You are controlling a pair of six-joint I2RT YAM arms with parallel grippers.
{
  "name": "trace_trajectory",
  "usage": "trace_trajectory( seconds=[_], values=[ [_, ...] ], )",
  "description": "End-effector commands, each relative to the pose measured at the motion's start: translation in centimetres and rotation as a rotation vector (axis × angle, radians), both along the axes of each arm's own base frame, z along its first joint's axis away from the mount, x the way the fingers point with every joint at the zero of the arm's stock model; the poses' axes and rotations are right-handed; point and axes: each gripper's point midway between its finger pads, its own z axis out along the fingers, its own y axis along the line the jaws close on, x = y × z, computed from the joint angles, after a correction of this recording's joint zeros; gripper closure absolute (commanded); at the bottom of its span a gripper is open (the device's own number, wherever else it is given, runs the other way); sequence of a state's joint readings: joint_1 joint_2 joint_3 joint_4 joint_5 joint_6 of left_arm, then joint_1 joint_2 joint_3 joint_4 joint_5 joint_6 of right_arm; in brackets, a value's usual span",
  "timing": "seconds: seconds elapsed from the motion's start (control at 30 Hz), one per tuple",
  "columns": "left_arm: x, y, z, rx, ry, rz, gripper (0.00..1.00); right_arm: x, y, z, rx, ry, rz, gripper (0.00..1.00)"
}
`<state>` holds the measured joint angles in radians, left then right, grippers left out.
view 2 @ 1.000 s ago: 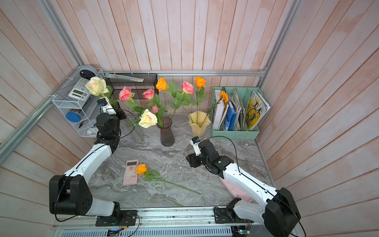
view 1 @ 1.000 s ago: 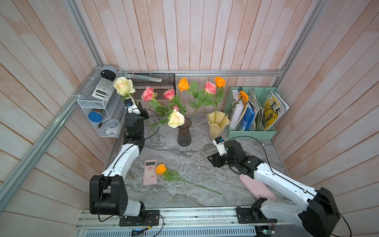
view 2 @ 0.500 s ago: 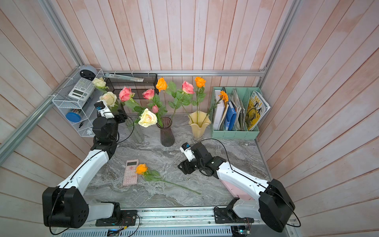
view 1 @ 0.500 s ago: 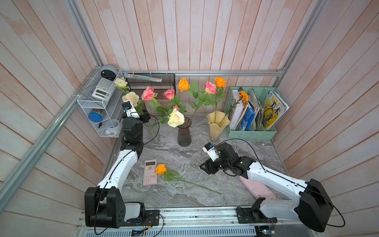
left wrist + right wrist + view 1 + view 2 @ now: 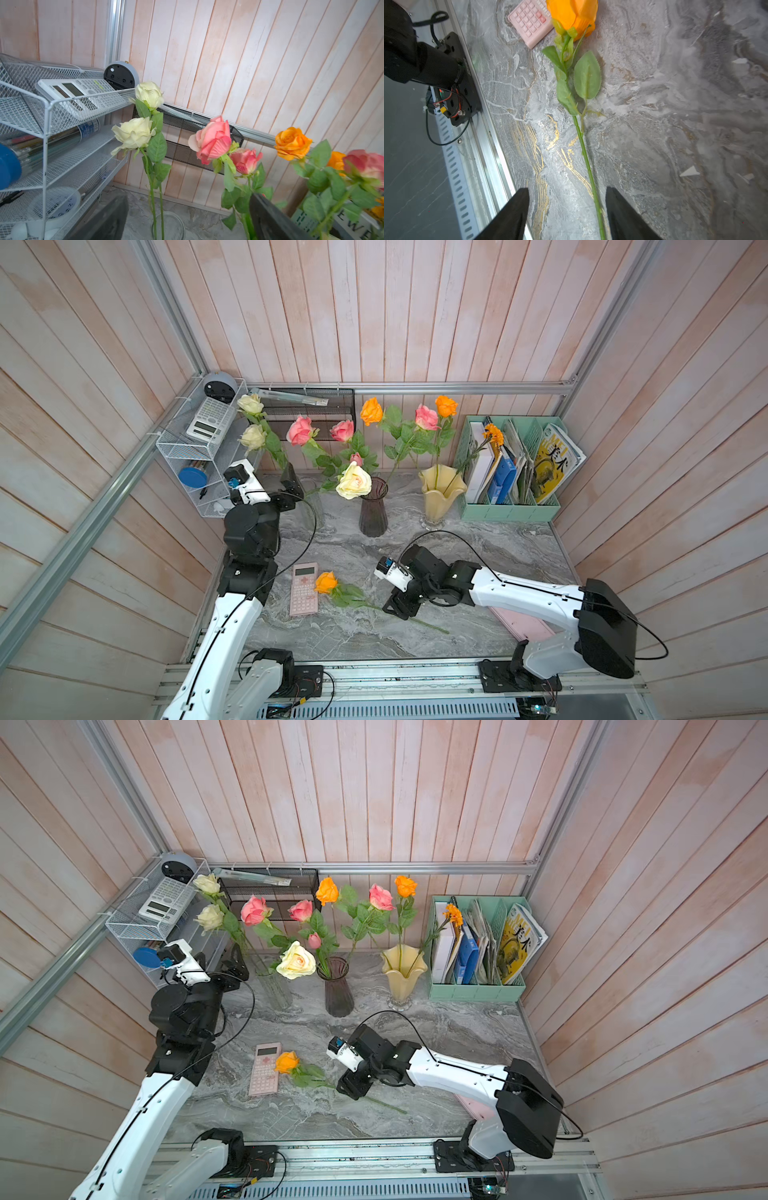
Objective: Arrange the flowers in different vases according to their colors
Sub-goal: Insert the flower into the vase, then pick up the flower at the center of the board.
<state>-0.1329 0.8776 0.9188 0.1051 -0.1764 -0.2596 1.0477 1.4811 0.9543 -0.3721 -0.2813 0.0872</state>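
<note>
Left gripper (image 5: 187,196): hanging spread beside glass vase (image 5: 276,990), 11 o'clock.
Right gripper (image 5: 567,188): hanging spread, straddling orange rose (image 5: 326,583) stem.
Table (image 5: 478,539): orange rose lying at 6 o'clock, pink calculator (image 5: 304,591) crowding its head.
Lettering (image 5: 357,226): "EWE" showing.

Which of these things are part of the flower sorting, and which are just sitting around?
Part of the job: standing flowers, loose orange rose, glass vase, purple vase, yellow vase.

Just lying about: pink calculator, green file holder, white wire rack, black mesh shelf.
</note>
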Motion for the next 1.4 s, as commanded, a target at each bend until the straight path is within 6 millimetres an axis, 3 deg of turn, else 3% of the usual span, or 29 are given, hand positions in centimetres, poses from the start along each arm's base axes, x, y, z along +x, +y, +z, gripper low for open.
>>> trace_trajectory(
  seconds=[0.0,0.17,0.27,0.67,0.8,1.27,1.37],
  values=[
    [-1.3,-1.0,-4.5,-0.069,0.159,-0.04,0.03,-0.4,0.0,-1.1,-0.089,-0.033,0.043,0.35],
    [-3.3,-2.2,-9.7,-0.144,0.308,-0.065,0.03,-0.6,0.7,-3.0,-0.166,-0.043,0.079,0.37],
    [-4.8,-1.9,-12.7,-0.158,0.389,-0.02,0.03,-1.1,1.3,-4.0,-0.209,-0.045,0.105,0.37],
    [-9.1,-1.6,-20.9,-0.247,0.572,0.012,0.03,0.2,1.3,-7.6,-0.418,-0.085,0.107,0.46],
    [-9.8,-1.4,-21.9,-0.242,0.592,0.018,0.03,0.4,1.6,-8.4,-0.427,-0.085,0.104,0.53],
    [-9.2,-1.7,-21.6,-0.225,0.579,0.004,0.03,-0.6,1.5,-10.9,-0.459,-0.08,0.113,1.0],
    [-9.1,-1.8,-21.5,-0.222,0.576,-0.001,0.03,-0.2,1.3,-10.8,-0.468,-0.105,0.097,1.0]
  ],
)
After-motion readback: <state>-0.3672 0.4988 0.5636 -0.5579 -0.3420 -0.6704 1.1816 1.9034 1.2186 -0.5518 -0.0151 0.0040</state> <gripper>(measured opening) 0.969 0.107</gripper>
